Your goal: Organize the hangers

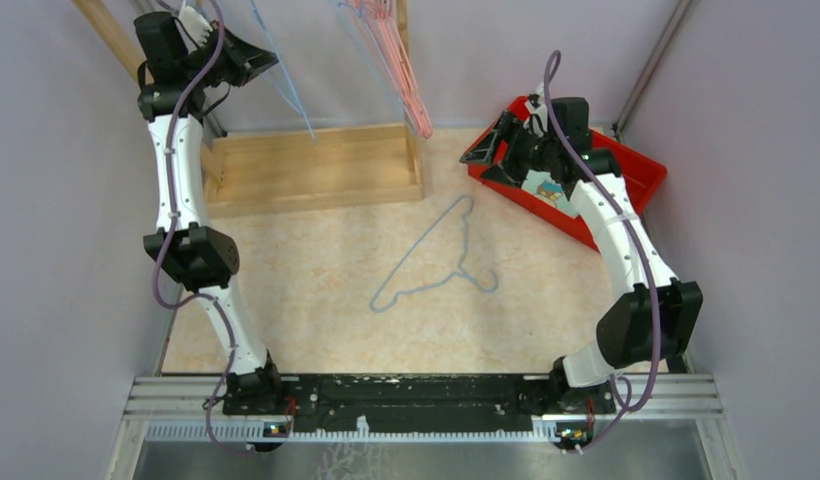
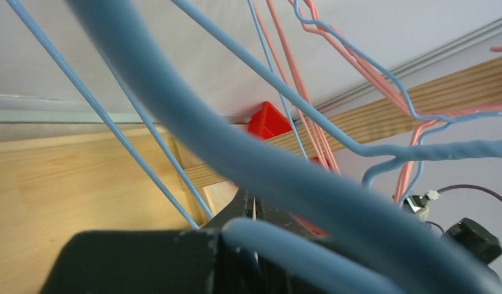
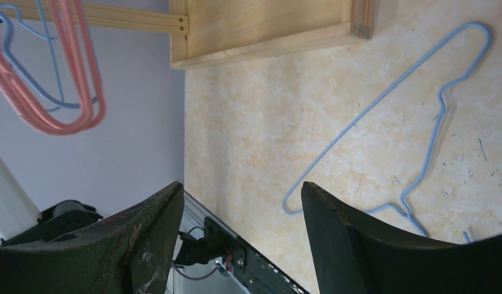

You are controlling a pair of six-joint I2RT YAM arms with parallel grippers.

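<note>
Two arms, very different poses here. Left one's stretched way up to the far-left corner, elbow kinked, and the left tool is pinched shut on the wire of a blue hanger dangling by the wooden rack. Pink hangers hang just beside it. Right arm curves forward over the red bin, with the right tool spread wide and nothing between its fingers. A loose hanger, also blue, lies flat mid-counter, well apart from both tools.
</note>
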